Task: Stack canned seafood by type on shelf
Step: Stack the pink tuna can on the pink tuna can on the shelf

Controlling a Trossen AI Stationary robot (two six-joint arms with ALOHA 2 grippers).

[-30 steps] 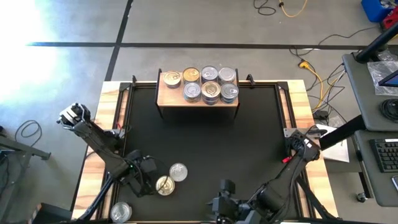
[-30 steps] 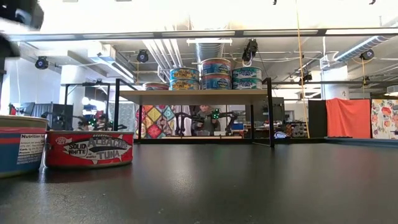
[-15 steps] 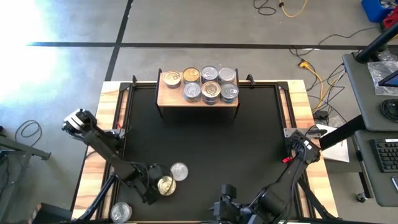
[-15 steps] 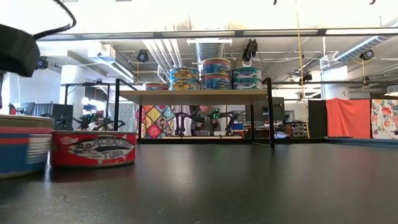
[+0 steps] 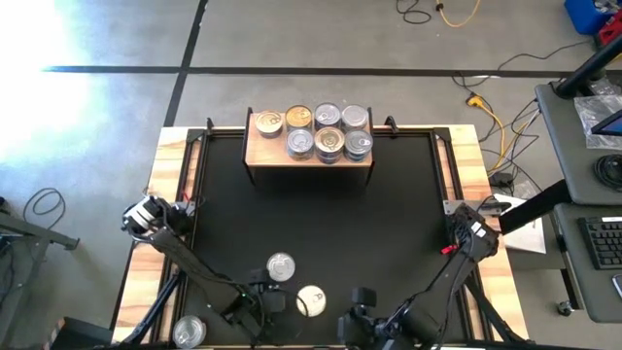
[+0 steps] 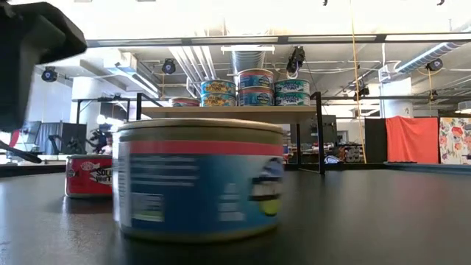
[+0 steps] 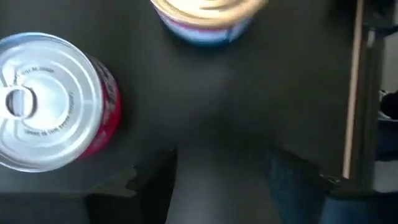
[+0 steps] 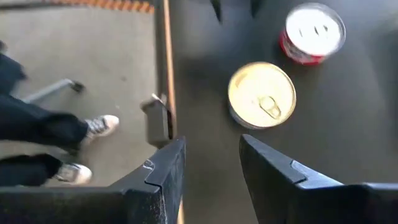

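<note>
**Left gripper low beside two loose tins at the table's near edge**

The left gripper [image 5: 260,303] sits low over the black table [image 5: 389,224] near its front edge, its two dark fingers [image 7: 149,186] spread apart with only bare tabletop between them. Just beyond the fingertips lies a gold-lidded tin [image 5: 310,301], short and round, with a blue side band topped by a red stripe; in the low view it looms close and blurred [image 6: 199,180]. Beside it, a little farther from the front edge, stands a silver-lidded tin [image 5: 280,267] with a ring-pull top and a red label [image 7: 43,99]; the low view shows white lettering on that red side [image 6: 88,175]. The two tins are near each other but not touching. A third silver-lidded tin [image 5: 189,332] rests on the black tabletop at its front left corner.

The right gripper [image 5: 362,309] hangs at the front edge near the middle, its fingers [image 8: 273,168] parted and empty, looking across at the gold and red tins.

At the far side, the shelf [image 5: 309,156], a light-wood board on dark legs, carries the stacked seafood tins [image 5: 328,131]: gold lids toward its left, silver lids to the right. From table height [image 6: 257,88] they show blue and teal labels, stacked two high, with a lone low tin at the left end
</note>
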